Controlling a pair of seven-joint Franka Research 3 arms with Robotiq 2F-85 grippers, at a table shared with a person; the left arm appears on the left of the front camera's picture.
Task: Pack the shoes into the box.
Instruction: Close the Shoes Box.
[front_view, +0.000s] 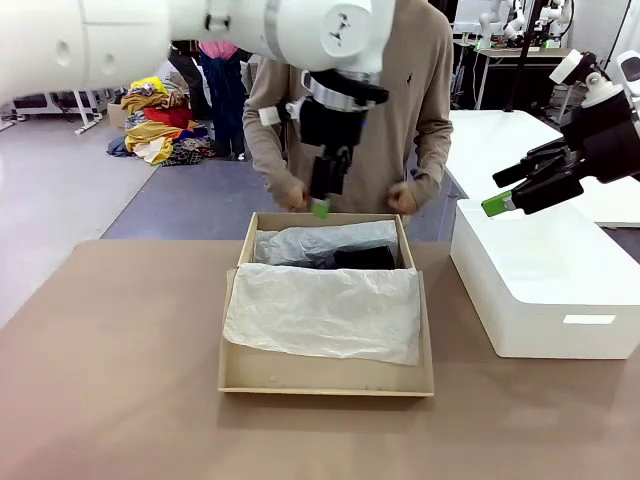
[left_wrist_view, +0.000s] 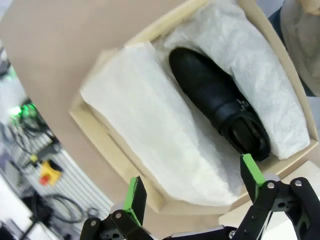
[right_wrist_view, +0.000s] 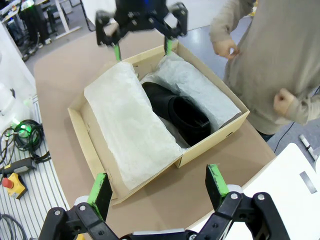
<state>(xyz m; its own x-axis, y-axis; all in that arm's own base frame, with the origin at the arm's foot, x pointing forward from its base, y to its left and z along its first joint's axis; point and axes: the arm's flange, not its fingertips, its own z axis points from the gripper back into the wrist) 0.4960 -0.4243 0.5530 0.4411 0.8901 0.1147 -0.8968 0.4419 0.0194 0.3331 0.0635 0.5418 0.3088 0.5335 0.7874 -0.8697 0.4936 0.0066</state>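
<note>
**Front view.** One tan cardboard box (front_view: 327, 385) sits open in the middle of the surface (front_view: 110, 380). One broad sheet of white tissue (front_view: 320, 315) covers its lower, nearer part. A second, crumpled sheet (front_view: 315, 242) lies along the far wall. Between the two sheets, right of centre, one black shoe (front_view: 362, 258) shows. The left hand (front_view: 322, 205) hangs just above the box's far edge, pointing down. One bigger white box (front_view: 540, 290) stands at the right of the frame. The right hand (front_view: 503, 190) hovers over it with its fingers spread, gripping nothing. A person (front_view: 420, 100) stands behind the cardboard box.

**Left wrist view.** The left hand's two green-padded fingers rise from the bottom edge, wide apart and empty. Above them lies the box. The one glossy shoe is in the upper right of the frame, with its toe toward the upper left and its strap and buckle visible. It is nested between the two tissue sheets.

**Right wrist view.** The right hand's two fingers stand wide apart at the bottom edge, with nothing between them. The box lies in the centre of the frame, the shoe in its right half and the broad sheet over its left half. At the top of the frame the left hand hangs over the box's far corner, jaws apart and empty. The person's two closed fists (right_wrist_view: 226, 47) are at the upper right, apart from the box.
</note>
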